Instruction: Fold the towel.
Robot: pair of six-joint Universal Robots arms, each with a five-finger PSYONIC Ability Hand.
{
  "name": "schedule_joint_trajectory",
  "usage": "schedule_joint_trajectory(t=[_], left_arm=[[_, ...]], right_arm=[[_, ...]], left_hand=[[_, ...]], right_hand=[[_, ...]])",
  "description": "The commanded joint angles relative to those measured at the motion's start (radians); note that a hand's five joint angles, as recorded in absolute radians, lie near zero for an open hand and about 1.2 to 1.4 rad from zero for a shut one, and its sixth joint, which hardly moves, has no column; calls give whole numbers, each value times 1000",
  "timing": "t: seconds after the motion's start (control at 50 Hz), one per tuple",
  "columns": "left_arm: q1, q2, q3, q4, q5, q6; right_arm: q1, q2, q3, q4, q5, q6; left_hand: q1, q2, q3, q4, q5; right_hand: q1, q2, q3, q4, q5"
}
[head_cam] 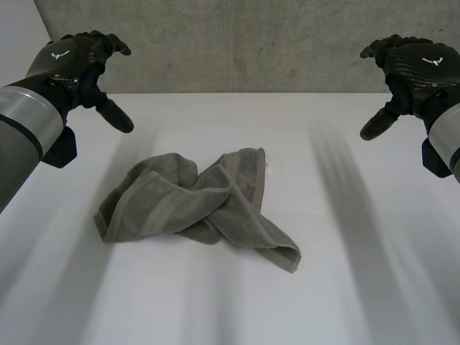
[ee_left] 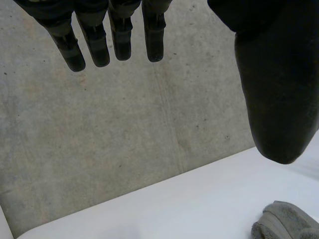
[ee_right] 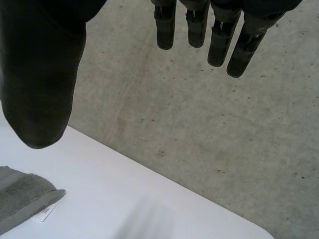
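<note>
A grey-green towel [head_cam: 201, 205] lies crumpled and twisted on the middle of the white table [head_cam: 359, 273]. My left hand [head_cam: 79, 61] hovers high at the table's far left, well clear of the towel, fingers [ee_left: 94, 42] straight and thumb apart, holding nothing. At the far right my right hand [head_cam: 417, 65] hangs the same way, with straight fingers [ee_right: 219, 37] and nothing in it. A bit of the towel [ee_left: 284, 221] lies below the left thumb, and a towel corner [ee_right: 22, 196] with a small white label lies below the right thumb.
A grey concrete wall [head_cam: 251, 43] rises right behind the table's far edge. White table surface surrounds the towel on all sides.
</note>
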Motion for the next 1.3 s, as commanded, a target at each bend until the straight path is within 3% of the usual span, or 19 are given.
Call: schedule_joint_trajectory(t=[0.02, 0.1, 0.2, 0.3, 0.4, 0.58, 0.7, 0.74, 0.78, 0.8, 0.84, 0.86, 0.9, 0.92, 0.94, 1.1, 1.2, 1.26, 1.3], left_arm=[[-1, -77, 3, 22, 19, 14], [1, -142, 7, 36, 66, 27], [4, -257, 26, 31, 136, 101], [-1, -395, 60, -19, 151, 259], [-2, -464, 90, -91, 148, 322], [-2, -504, 100, -113, 146, 337], [-1, -509, 100, -130, 145, 337], [-1, -509, 100, -138, 143, 337], [-1, -506, 100, -144, 143, 336], [-1, -504, 100, -145, 143, 336], [-1, -501, 100, -145, 142, 336], [-1, -501, 100, -145, 142, 336], [-2, -496, 100, -150, 142, 334], [-2, -496, 100, -150, 142, 334], [-4, -492, 100, -151, 140, 334], [-7, -404, 89, -164, 136, 333], [3, -334, 84, -190, 137, 334], [19, -308, 123, -179, 139, 334], [41, -331, 251, -127, 134, 330]], right_arm=[[4, 3, 4, 40, -52, -15], [10, 29, 8, 130, -148, -53], [17, 96, 9, 216, -207, -115], [23, 142, 30, 266, -210, -165], [69, 213, 65, 263, -215, -162], [135, 383, 93, 169, -227, -29], [161, 439, 96, 106, -227, 49], [167, 445, 99, 71, -227, 66], [165, 448, 116, 7, -228, 92], [165, 448, 116, 6, -228, 92], [164, 451, 134, -53, -233, 130], [164, 451, 134, -53, -233, 131], [165, 448, 148, -95, -239, 158], [165, 448, 148, -95, -239, 158], [165, 443, 156, -112, -253, 163], [119, 403, 165, -122, -369, 154], [76, 322, 128, -15, -428, 121], [70, 320, 27, 51, -463, 49], [73, 356, -155, 86, -451, 0]], left_hand=[[-69, -62, -52, -59, -39], [-61, -53, -52, -59, -31], [-43, -36, -52, -59, -13], [-40, -33, -52, -59, -10], [-40, -33, -52, -59, -10], [4, 11, -52, -59, 34], [236, 243, -52, -59, 266], [312, 319, -52, -59, 342], [628, 635, -52, -59, 658], [754, 761, -52, -59, 784], [857, 864, -52, -59, 887], [858, 866, -52, -59, 888], [1072, 1079, -52, -59, 1102], [1073, 1080, -52, -59, 1103], [1136, 1143, -52, -59, 1166], [1137, 1144, -52, -59, 1167], [1137, 1144, -52, -59, 1167], [1137, 1144, -52, -59, 1167], [1137, 1144, -52, -59, 1167]], right_hand=[[-70, -80, -43, -76, -62], [-70, -80, -43, -76, -62], [-70, -80, -43, -76, -62], [-70, -80, -43, -76, -62], [-70, -80, -43, -76, -62], [-70, -80, -43, -76, -62], [-59, -70, -43, -76, -52], [5, -5, -43, -76, 13], [306, 296, -43, -76, 313], [308, 297, -43, -76, 315], [547, 537, -43, -76, 555], [548, 538, -43, -76, 556], [942, 932, -43, -76, 950], [945, 934, -43, -76, 952], [1150, 1140, -43, -76, 1157], [1152, 1142, -43, -76, 1160], [1152, 1142, -43, -76, 1160], [1152, 1142, -43, -76, 1160], [1152, 1142, -43, -76, 1160]])
